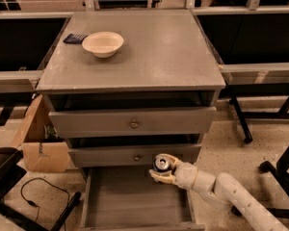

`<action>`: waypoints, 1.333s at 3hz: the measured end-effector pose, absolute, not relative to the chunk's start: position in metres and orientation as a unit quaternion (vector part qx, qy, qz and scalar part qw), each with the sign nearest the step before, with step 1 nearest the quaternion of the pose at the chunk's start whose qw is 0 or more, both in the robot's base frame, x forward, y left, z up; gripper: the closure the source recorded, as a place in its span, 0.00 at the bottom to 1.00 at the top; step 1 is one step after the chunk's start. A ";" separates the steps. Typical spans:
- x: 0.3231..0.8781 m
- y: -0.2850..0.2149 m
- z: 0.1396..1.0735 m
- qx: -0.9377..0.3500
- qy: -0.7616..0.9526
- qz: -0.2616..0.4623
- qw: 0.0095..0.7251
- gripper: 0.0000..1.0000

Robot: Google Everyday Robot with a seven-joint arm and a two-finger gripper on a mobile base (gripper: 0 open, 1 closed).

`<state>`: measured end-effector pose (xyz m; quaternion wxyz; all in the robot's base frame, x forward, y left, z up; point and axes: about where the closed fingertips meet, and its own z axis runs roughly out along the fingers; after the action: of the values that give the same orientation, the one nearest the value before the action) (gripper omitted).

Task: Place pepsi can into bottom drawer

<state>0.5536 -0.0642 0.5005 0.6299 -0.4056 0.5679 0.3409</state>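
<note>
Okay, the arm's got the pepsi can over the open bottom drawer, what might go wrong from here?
1. The end effector grips the pepsi can right by the middle drawer front, so a small move up or back might bump it.
2. The can seems to hang above the bottom drawer floor, toward its right wall. Released from there it may tip, roll or strike the wall.
</note>
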 end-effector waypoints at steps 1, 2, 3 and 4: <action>0.553 -0.063 0.499 -0.405 0.568 0.341 0.630 1.00; 0.554 -0.059 0.495 -0.409 0.571 0.341 0.625 1.00; 0.556 -0.040 0.454 -0.427 0.583 0.348 0.597 1.00; 0.554 -0.001 0.366 -0.471 0.596 0.357 0.544 1.00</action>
<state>0.5541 -0.0011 0.3656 0.5438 -0.4708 0.5958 0.3572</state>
